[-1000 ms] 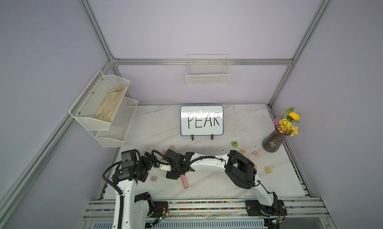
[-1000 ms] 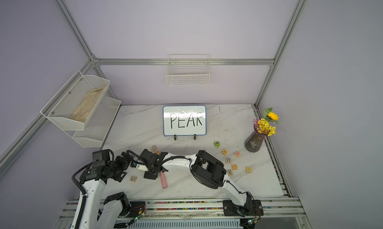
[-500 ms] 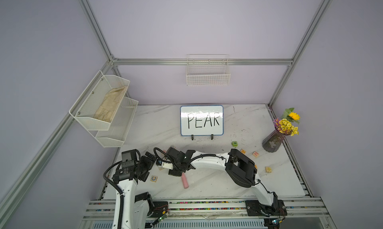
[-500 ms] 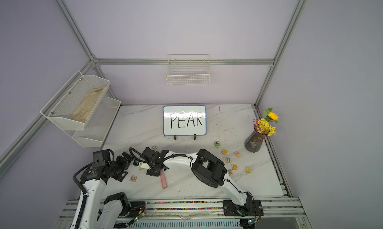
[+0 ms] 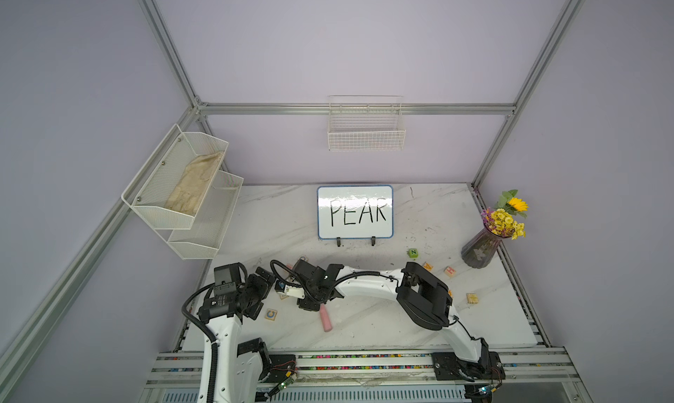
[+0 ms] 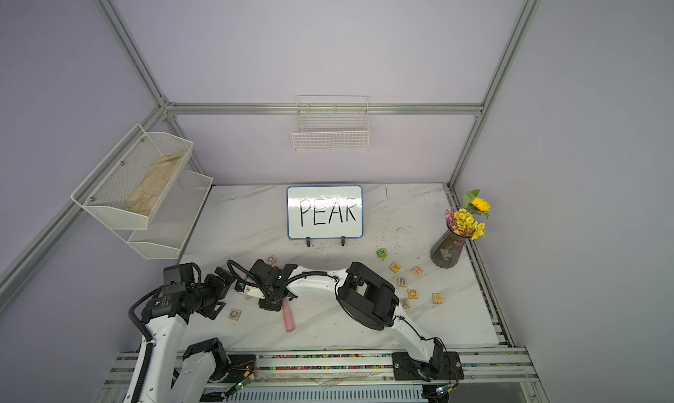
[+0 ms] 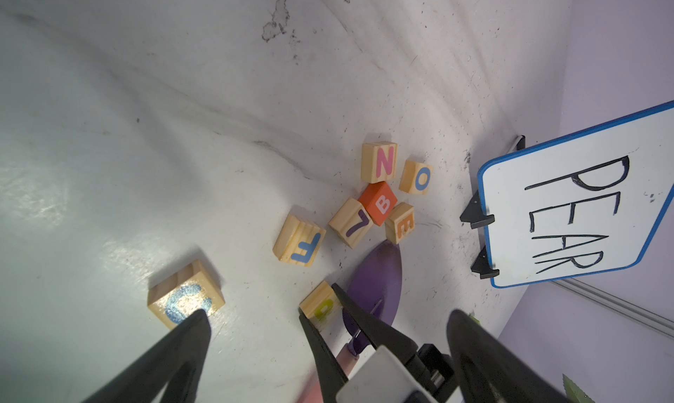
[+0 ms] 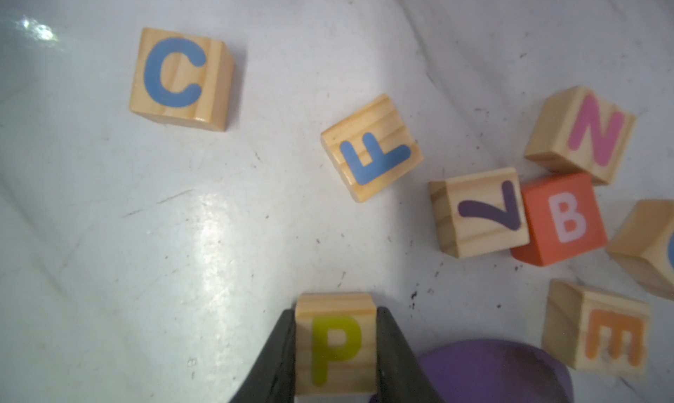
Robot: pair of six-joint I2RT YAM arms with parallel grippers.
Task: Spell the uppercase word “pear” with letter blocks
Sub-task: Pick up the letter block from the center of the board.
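Observation:
My right gripper (image 8: 335, 313) is shut on the yellow P block (image 8: 335, 343), one finger on each side of it, low over the table at the front left. The left wrist view shows the same P block (image 7: 321, 306) pinched between those fingers. My left gripper (image 7: 326, 315) is open wide just beside it, holding nothing. The orange E block (image 8: 605, 335) lies close by in a cluster. In a top view the orange A block (image 6: 394, 267) and the blue R block (image 6: 402, 281) lie at the right, beyond the right arm's elbow.
Around the P lie a blue C block (image 8: 178, 78), a blue F block (image 8: 372, 147), a purple-marked block (image 8: 481, 211), an orange B cube (image 8: 563, 218) and a pink N block (image 8: 583, 135). A purple tool with a pink handle (image 5: 325, 319) lies beside the gripper. Whiteboard (image 5: 355, 212), green N cube (image 5: 413, 252) and vase (image 5: 479, 251) stand behind.
The right gripper's jaws have closed onto the P block, and the right arm has shifted slightly to the right. The left arm has barely moved.

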